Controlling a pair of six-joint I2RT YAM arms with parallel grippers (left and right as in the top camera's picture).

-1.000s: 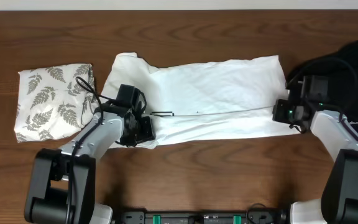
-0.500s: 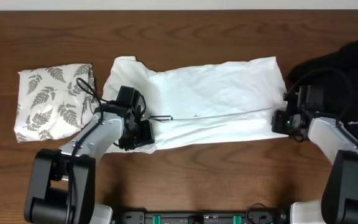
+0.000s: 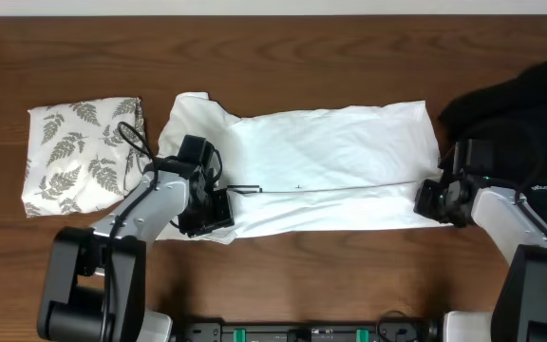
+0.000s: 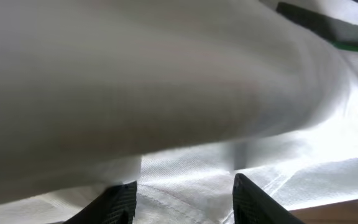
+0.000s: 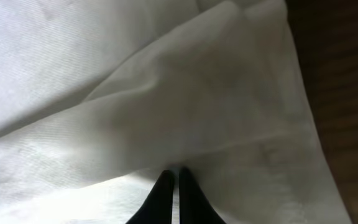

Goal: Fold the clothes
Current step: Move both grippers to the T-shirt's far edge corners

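**One white shirt, two pincers, a brown table**

The table (image 3: 349, 38) is dark brown wood with long streaks in it. Past its far edge, at 12 o'clock, there is only a thin pale strip. I cannot see more of the room than that.

Let me count. There are three cloth things. There are two robot arms, and each arm has one pincer.

The first cloth thing is the white T-shirt (image 3: 330, 161). It lies in the middle of the table as a long band that runs from 9 o'clock to 3 o'clock. It is wrinkled, and one layer lies folded over another.

The second is a folded white cloth with grey fern leaves (image 3: 82, 152). It sits at 9 o'clock, near the shirt but not touching it.

The third is a black garment (image 3: 520, 95) heaped at 2 o'clock, just beside the shirt's end.

The left gripper (image 3: 214, 204) is on the shirt's 8 o'clock corner. Its two fingers (image 4: 120, 202) stand apart with white cloth between them. I cannot tell if they are pinching it.

The right gripper (image 5: 173, 193) is at the shirt's 4 o'clock corner. Its fingers are pressed tight together, with the shirt's edge pinched between them.
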